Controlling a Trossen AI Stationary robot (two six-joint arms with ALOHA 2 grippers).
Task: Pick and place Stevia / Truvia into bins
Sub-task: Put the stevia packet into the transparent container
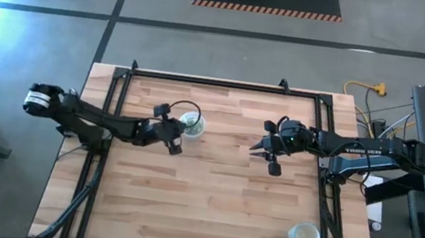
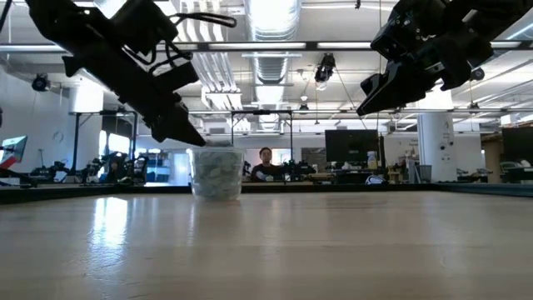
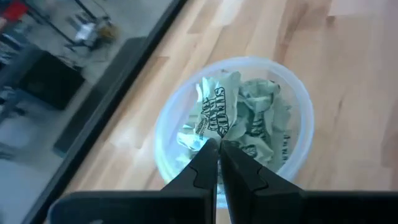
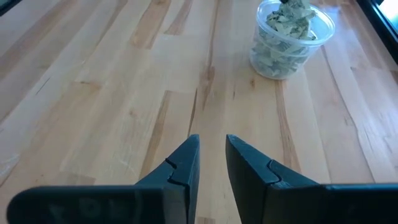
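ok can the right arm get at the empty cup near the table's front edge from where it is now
Probably yes. The right gripper hangs open over bare wood at mid-table, holding nothing, and the stretch of table between it and the empty cup shows nothing lying on it. The left gripper is away at the full cup.

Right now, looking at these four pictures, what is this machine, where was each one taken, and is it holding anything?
It is a robot with two dark arms at a wooden table. One picture looks straight down, one looks level across the tabletop, and two come from cameras on the wrists. The left claw is shut on a green-and-white sachet above a cup full of sachets. The right claw hangs over bare wood, slightly parted and holding nothing. A second cup stands near the table's corner on the right arm's side; its contents are unclear.
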